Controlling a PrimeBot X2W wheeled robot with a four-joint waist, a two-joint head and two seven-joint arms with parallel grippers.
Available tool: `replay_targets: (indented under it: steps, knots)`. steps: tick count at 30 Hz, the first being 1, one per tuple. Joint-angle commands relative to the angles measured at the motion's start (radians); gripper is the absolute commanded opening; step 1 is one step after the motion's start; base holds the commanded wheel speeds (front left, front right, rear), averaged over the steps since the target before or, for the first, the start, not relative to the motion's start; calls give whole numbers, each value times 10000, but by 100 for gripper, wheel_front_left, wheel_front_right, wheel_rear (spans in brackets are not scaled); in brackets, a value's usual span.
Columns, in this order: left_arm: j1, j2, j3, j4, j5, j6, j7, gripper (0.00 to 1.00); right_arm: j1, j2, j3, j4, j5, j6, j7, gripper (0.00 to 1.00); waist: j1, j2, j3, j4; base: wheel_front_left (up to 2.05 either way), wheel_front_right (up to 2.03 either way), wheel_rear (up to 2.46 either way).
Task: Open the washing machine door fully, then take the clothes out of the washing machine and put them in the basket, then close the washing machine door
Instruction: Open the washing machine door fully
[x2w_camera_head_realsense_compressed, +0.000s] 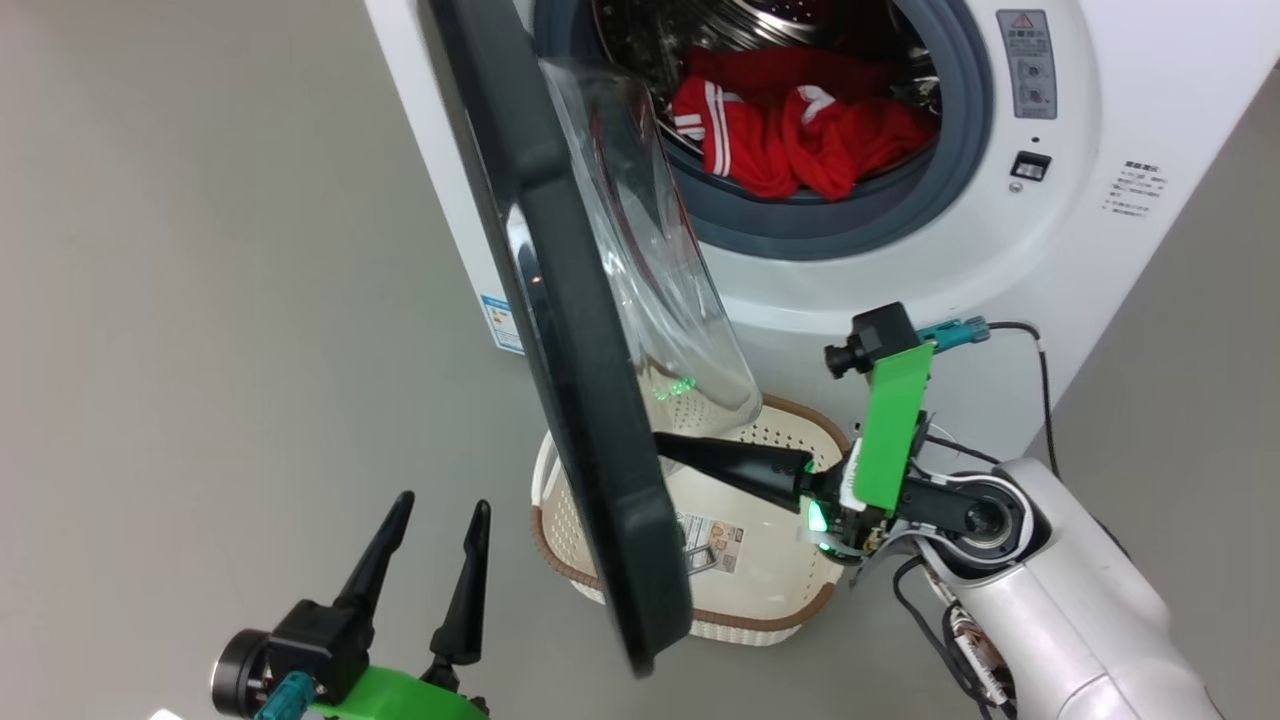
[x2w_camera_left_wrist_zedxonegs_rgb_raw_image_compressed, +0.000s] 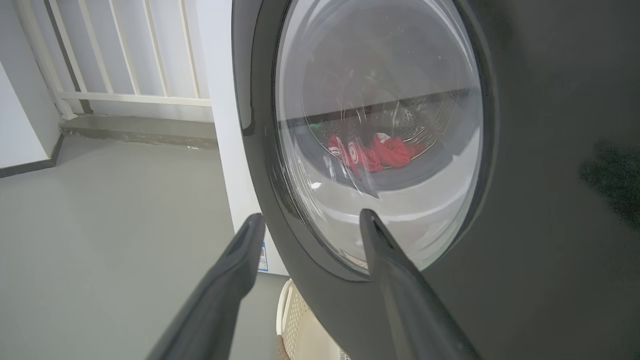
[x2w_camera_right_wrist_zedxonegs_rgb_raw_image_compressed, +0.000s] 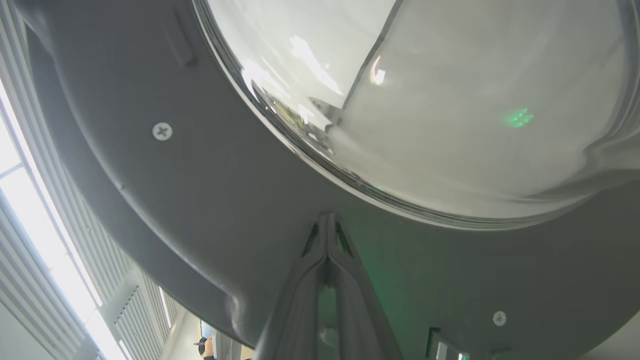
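right gripper (x2w_camera_head_realsense_compressed: 675, 446) clenched empty, tips prob. touching inner face of washing machine door (x2w_camera_head_realsense_compressed: 585, 400) — left gripper (x2w_camera_head_realsense_compressed: 443, 503) spread wide, on outer side.

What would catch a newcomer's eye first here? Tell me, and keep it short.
The big black door stands open, edge-on across the middle of the head view, with the tips of the shut right gripper at its inner face. Behind it, red clothes lie in the drum at the top, and the basket sits on the floor below.
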Motion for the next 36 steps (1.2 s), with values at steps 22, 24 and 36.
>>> replay_targets:
  steps: [22,24,36]
  knots:
    - [-65,154,610,-88,70,170,-95,100,197,898,641,-489,-27,90,309,0,0,0,-241,513,0,0,0]
    - [-78,154,633,-78,66,177,-95,100,187,910,651,-484,-23,90,310,0,0,0,-243,524,0,0,0]
    - [-44,154,797,-22,8,208,-95,100,438,639,264,-357,-614,90,-282,100,0,0,-309,337,0,0,0]
